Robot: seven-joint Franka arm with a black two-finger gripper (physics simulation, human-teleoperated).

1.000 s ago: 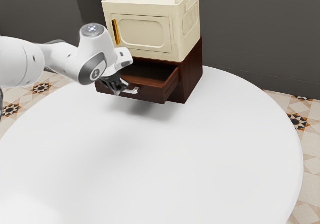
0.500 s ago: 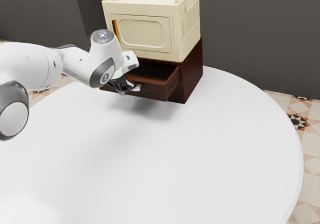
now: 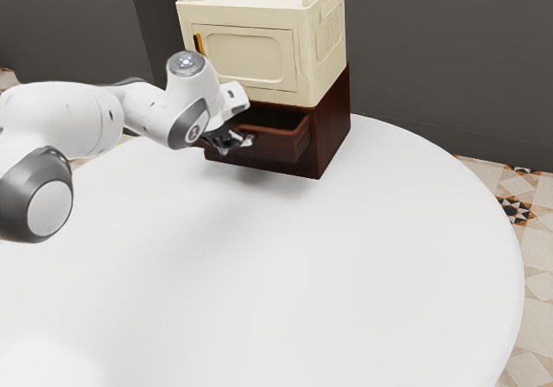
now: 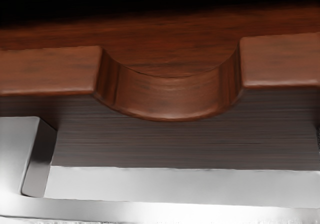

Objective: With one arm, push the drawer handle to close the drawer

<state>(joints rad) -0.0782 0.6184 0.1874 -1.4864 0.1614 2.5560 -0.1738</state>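
Observation:
My gripper [image 3: 227,142] is at the front of the brown drawer [image 3: 276,148], right against or close to its silver handle [image 3: 248,141]; actual contact cannot be made out. The drawer stands partly out of the dark red-brown cabinet [image 3: 333,132], a dark gap showing above its front. In the wrist view the drawer front [image 4: 185,139] has a curved notch in its top edge, and the metal handle [image 4: 150,208] runs across just under my hand.
A cream box [image 3: 251,54] with rails on top and an orange-yellow handle at its door sits on the cabinet. Both stand at the back of the round white table [image 3: 285,275], before a dark wall.
My hand has moved toward the cabinet and toward the exterior view's right. The drawer has slid inward with it and sticks out less than before.

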